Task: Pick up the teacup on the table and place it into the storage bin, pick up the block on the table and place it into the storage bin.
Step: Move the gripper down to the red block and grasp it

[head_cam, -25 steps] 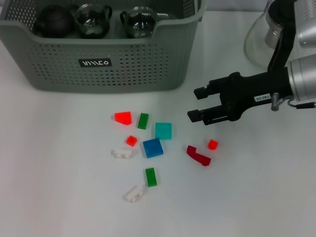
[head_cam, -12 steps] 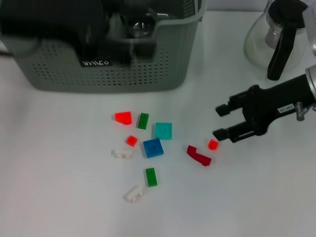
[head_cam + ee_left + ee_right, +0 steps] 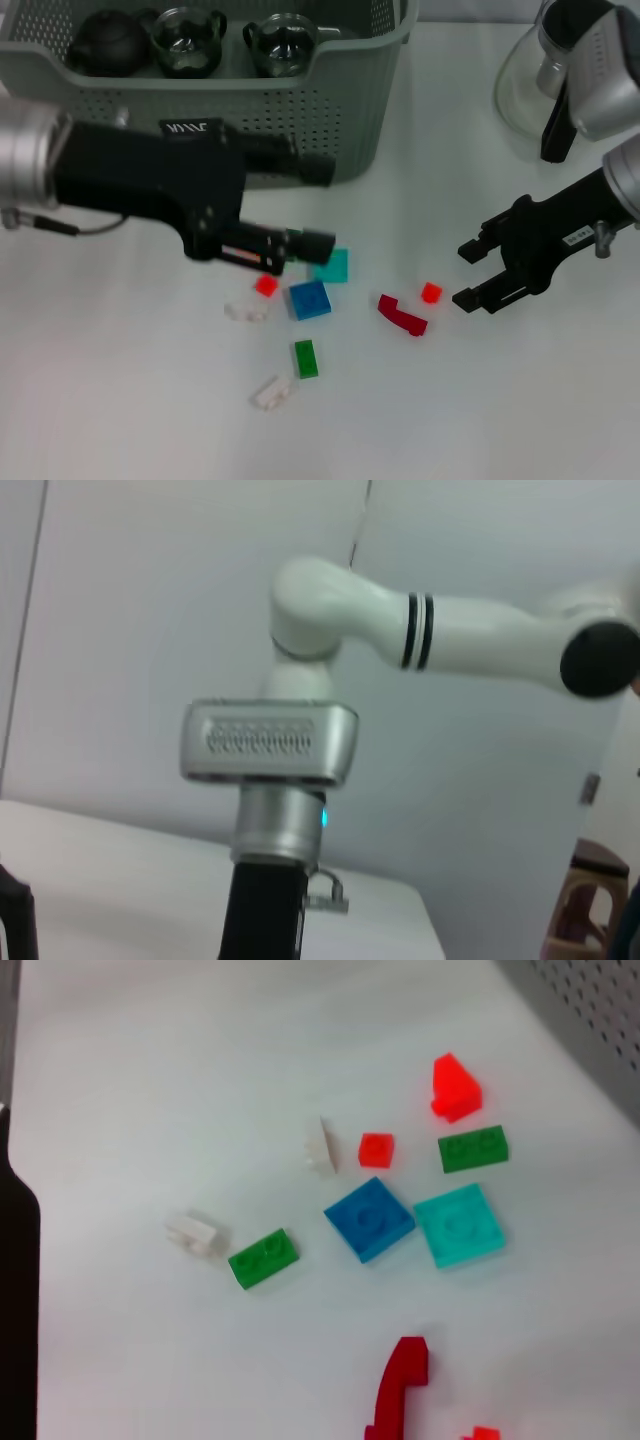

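Inside, the storage bin (image 3: pixel 330 100) holds two teacups (image 3: pixel 190 40) and a dark teapot.

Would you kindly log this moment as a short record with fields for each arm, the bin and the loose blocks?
left end effector: open, high over the blocks in front of the storage bin, holding nothing
right end effector: open, empty, just off the small red block
storage bin: far side of the table, holds a dark teapot and two glass teacups
blocks on table: blue block, teal block, green block, dark red curved piece, white pieces
carafe: beside the bin, on the robot's right
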You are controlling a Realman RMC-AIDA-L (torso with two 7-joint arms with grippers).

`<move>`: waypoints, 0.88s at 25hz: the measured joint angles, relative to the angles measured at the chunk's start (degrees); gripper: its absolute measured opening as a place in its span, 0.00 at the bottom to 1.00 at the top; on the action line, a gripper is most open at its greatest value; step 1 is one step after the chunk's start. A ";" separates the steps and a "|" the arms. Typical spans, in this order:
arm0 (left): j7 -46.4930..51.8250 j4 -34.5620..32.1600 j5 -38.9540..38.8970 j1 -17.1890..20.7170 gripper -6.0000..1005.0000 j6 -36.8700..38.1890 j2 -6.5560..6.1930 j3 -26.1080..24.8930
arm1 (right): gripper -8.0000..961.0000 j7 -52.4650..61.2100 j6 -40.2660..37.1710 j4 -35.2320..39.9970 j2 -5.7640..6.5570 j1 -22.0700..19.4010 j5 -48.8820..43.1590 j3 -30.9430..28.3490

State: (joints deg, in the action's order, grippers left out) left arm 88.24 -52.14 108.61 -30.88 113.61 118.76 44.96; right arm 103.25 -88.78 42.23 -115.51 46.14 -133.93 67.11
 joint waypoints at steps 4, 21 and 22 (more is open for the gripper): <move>-5.85 4.86 3.17 -0.14 0.79 -3.24 -0.11 -0.01 | 0.76 2.10 -0.16 0.08 -1.07 1.89 -2.95 0.15; -12.08 7.95 10.08 0.08 0.79 -10.63 0.54 0.38 | 0.76 9.62 2.64 0.82 -4.79 7.71 -13.02 3.63; -12.02 8.11 10.09 0.09 0.79 -10.82 0.54 0.31 | 0.75 9.89 3.14 0.82 -4.81 7.74 -12.93 4.76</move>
State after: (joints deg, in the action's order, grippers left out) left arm 76.22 -44.03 118.70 -30.79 102.79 119.30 45.27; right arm 113.14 -85.63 43.05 -120.32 53.88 -146.85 71.87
